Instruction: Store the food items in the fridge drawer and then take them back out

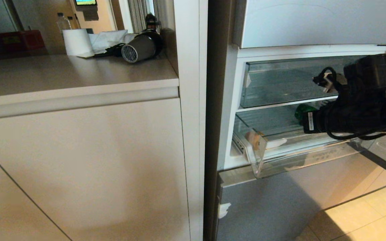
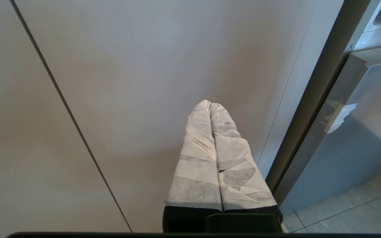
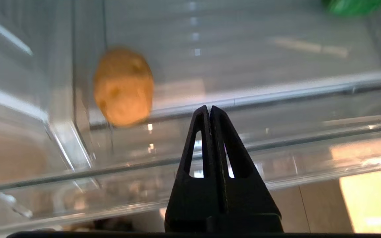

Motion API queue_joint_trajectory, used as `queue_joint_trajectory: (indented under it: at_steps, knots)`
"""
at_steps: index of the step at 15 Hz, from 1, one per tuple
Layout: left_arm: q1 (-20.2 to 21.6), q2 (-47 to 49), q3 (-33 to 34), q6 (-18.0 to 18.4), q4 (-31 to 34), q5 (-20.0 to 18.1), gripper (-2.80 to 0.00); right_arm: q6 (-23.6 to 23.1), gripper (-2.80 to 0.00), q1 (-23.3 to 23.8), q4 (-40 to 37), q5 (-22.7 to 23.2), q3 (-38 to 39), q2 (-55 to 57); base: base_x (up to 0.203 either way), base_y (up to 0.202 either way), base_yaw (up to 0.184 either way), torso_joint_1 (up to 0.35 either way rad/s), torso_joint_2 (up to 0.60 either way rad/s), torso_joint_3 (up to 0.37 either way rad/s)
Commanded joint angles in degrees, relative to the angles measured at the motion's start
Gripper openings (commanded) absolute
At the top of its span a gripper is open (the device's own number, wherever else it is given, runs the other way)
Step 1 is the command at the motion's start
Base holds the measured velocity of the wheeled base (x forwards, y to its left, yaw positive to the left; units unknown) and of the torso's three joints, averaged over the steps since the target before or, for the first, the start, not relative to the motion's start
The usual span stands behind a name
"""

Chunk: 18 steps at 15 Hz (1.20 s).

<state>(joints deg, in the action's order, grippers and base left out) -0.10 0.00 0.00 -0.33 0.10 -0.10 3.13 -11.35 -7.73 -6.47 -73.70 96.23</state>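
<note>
Your right pincer [image 3: 209, 110], pressed together and empty, is hooked on the front lip of the partly open fridge drawer [image 1: 263, 157], pulling it out, at the head view's right. The potato [image 3: 123, 86] is lying inside toward the left, the green pepper [image 1: 303, 111] farther back. Keep the tips shut and pull the drawer farther out. The left pincer [image 2: 210, 105], also pressed together, is idling by the cabinet door [image 2: 144, 66].

Warm light pooling on the floor tiles [image 1: 374, 214] to my right, glare streaking the fridge drawer [image 3: 210, 158], potato [image 3: 123, 87] motion-blurred, cabinet doors [image 1: 79, 167] dim and softly shadowed
</note>
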Motion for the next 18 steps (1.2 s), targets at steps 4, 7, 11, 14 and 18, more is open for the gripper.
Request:
queue_joint_trajectory:
  at_steps: [4,7,11,14,18]
  knots:
    - [0.01,0.09,0.00,-0.02,-0.01,0.01,-2.80,-0.14,-2.80,0.96,-4.32,-0.21,-3.27,2.75,0.000,0.000,0.000,0.000,0.00,0.000]
    - [0.01,0.09,0.00,-0.02,-0.01,0.01,-2.80,-0.08,-2.80,1.33,-9.30,-0.35,-3.29,2.31,0.000,0.000,0.000,0.000,0.00,0.000]
    - [0.01,0.09,0.00,-0.02,-0.01,0.01,-2.80,0.02,-2.80,1.42,-15.19,-0.56,-3.10,-0.83,0.000,0.000,0.000,0.000,0.00,0.000]
    - [0.01,0.09,0.00,-0.02,-0.01,0.01,-2.80,0.03,-2.80,1.33,-20.15,-0.56,-2.49,-4.23,0.000,0.000,0.000,0.000,0.00,0.000]
    - [0.01,0.09,0.00,-0.02,-0.01,0.01,-2.80,-0.06,-2.80,1.33,-20.65,-0.65,-0.09,-7.28,0.000,0.000,0.000,0.000,0.00,0.000]
